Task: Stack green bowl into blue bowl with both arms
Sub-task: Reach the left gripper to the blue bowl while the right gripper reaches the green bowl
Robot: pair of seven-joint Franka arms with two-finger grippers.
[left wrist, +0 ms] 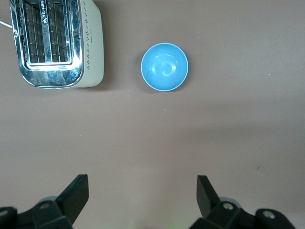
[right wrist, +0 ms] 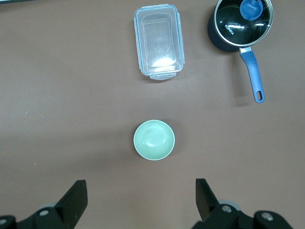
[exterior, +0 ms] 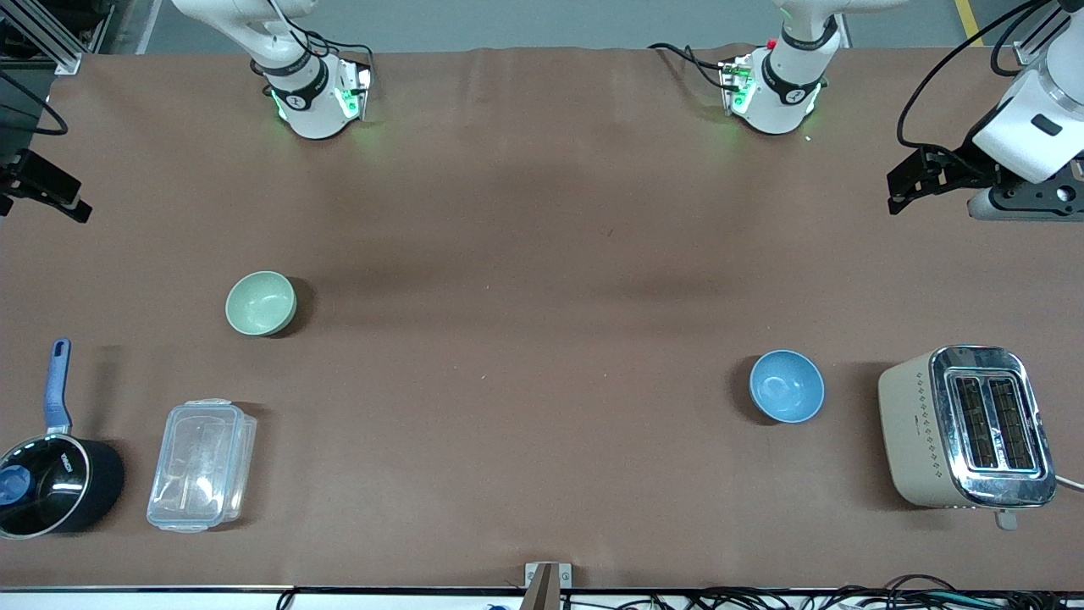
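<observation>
- The green bowl (exterior: 261, 302) sits upright on the brown table (exterior: 542, 254), toward the right arm's end. It has nothing in it.
- The blue bowl (exterior: 787, 386) sits upright toward the left arm's end of the table. It is a little nearer the front camera's edge than the green bowl, and it has nothing in it too.
- The two bowls are well apart, with bare table between them.
- The left gripper (left wrist: 143, 198) hangs high in the air over the table near the left arm's end, up toward the edge where the robot bases stand. Its two black fingers (left wrist: 76, 193) are spread wide and hold nothing. In the left wrist view the blue bowl shows out past the fingertips, well apart from them.
- The right gripper (right wrist: 141, 198) hangs over the table at the right arm's end. Its fingers (right wrist: 75, 195) are spread wide too, and they hold nothing. In the right wrist view the green bowl lies out past the fingertips, not touching them.
- A cream and silver toaster (exterior: 965, 426) stands near the blue bowl, close to the corner at the left arm's end by the front camera.
- A clear plastic box with a lid (exterior: 201, 465) lies nearer the front camera's edge than the green bowl.
- A black saucepan with a blue handle (exterior: 52, 474) sits beside the box, in the corner at the right arm's end by the front camera.
</observation>
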